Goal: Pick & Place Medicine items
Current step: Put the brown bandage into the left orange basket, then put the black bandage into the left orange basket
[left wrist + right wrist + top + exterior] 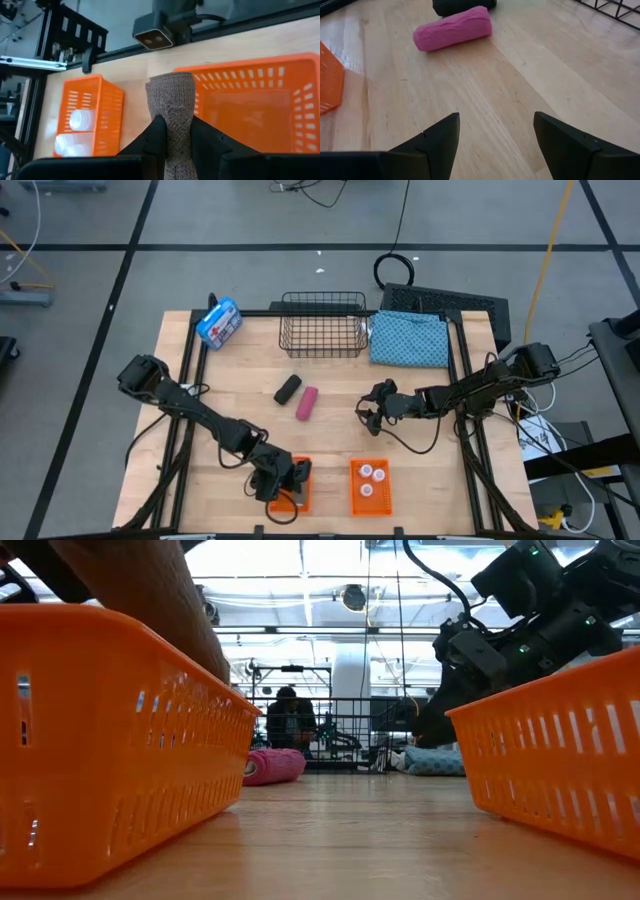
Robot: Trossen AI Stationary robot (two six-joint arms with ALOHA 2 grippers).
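My left gripper (281, 480) hangs at the left orange basket (300, 498) by the table's near edge and is shut on the brown piece (171, 95). That basket (250, 107) shows nothing inside. Three white bottles (367, 478) sit in the right orange basket (367, 502). The black piece (287, 388) and the pink piece (307, 404) lie flat on the wood in the table's middle. My right gripper (368, 410) hovers open to the right of them, fingers (440, 140) pointing toward the pink piece (452, 28). My left gripper pinches the brown piece between its two fingers (156, 131), one on each side of its rear half (173, 127). The fingers lie along the piece, slanting down from the table's left. Its free end (170, 82) sticks out beyond the fingertips, lifted clear beside the basket's rim.
A black wire basket (322, 323) stands at the far edge, with a blue patterned cloth (410, 338) to its right and a blue-and-white package (218, 323) to its left. Bare wood lies between the two orange baskets. A person shows in the room behind the table (290, 720).
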